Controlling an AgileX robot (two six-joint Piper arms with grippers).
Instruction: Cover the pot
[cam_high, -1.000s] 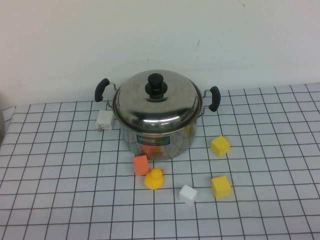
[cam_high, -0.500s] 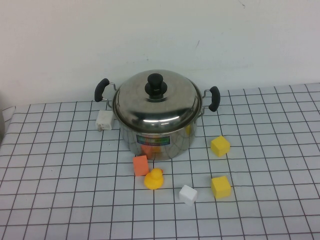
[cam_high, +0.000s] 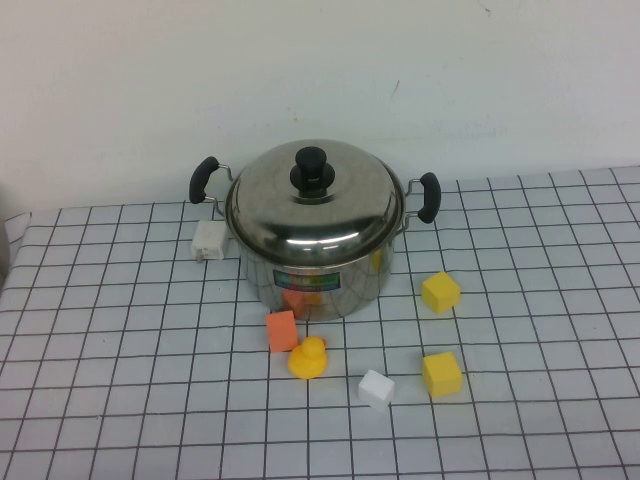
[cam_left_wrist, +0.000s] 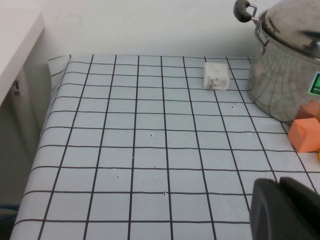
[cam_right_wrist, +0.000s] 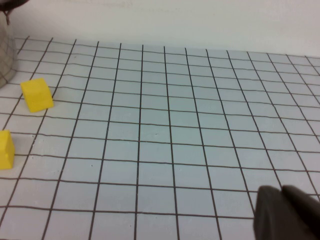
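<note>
High view shows the pot (cam_high: 318, 268) standing at the far centre of the gridded table (cam_high: 120, 400), its domed lid (cam_high: 314, 205) already seated on the rim, black knob (cam_high: 311, 170) up. A white block (cam_high: 208, 240) lies just beside the pot at nine o'clock. An orange cube (cam_high: 282, 330) and a yellow duck (cam_high: 308, 357) sit at six o'clock, touching each other. Yellow cubes lie at four o'clock (cam_high: 440, 292) and five o'clock (cam_high: 441, 373), with a white cube (cam_high: 376, 388) nearby. Neither arm appears here. The left gripper (cam_left_wrist: 285, 210) hangs over bare table on the pot's left, jaws closed on nothing. The right gripper (cam_right_wrist: 287, 212) hangs over the right side; its jaws are closed on nothing.
</note>
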